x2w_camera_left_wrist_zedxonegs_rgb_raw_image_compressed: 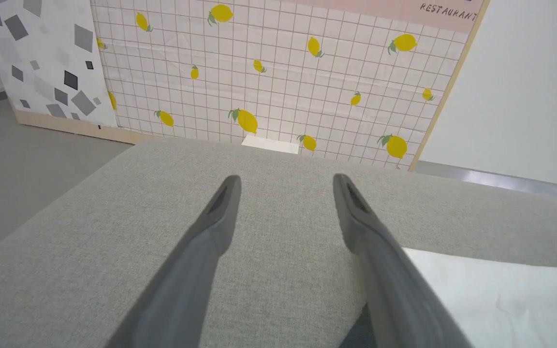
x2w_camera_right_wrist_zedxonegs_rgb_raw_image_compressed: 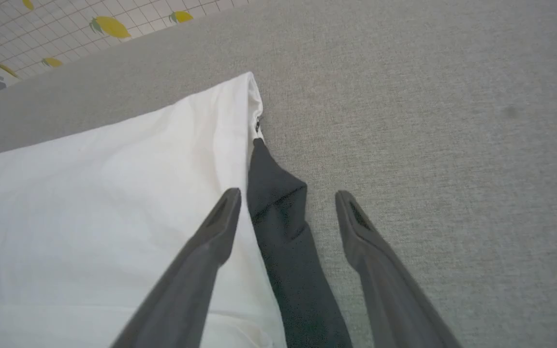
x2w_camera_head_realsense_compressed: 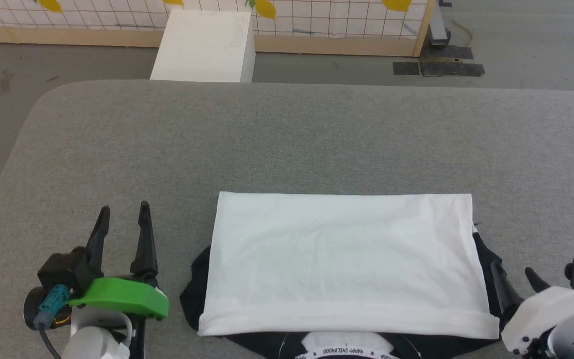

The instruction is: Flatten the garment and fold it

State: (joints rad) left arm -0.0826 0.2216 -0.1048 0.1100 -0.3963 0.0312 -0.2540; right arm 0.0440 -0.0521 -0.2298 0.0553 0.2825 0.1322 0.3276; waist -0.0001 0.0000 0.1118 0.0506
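The garment (x2w_camera_head_realsense_compressed: 342,259) lies on the grey table (x2w_camera_head_realsense_compressed: 287,139), its white body folded over toward me into a flat rectangle. Black sleeves stick out at both sides, and the lettered collar band (x2w_camera_head_realsense_compressed: 344,352) peeks out at the near edge. My left gripper (x2w_camera_head_realsense_compressed: 122,212) stands open over bare table, left of the garment. In the left wrist view the left gripper (x2w_camera_left_wrist_zedxonegs_rgb_raw_image_compressed: 285,181) holds nothing, with the white cloth (x2w_camera_left_wrist_zedxonegs_rgb_raw_image_compressed: 501,299) at lower right. My right gripper (x2w_camera_head_realsense_compressed: 513,271) sits open at the garment's right side. The right gripper (x2w_camera_right_wrist_zedxonegs_rgb_raw_image_compressed: 288,195) hangs open above the black sleeve (x2w_camera_right_wrist_zedxonegs_rgb_raw_image_compressed: 283,217).
A white box (x2w_camera_head_realsense_compressed: 205,47) stands on the floor beyond the table's far edge. A lemon-print tiled wall panel (x2w_camera_left_wrist_zedxonegs_rgb_raw_image_compressed: 278,77) runs behind it. Bare grey table surface stretches ahead of the garment and to both sides.
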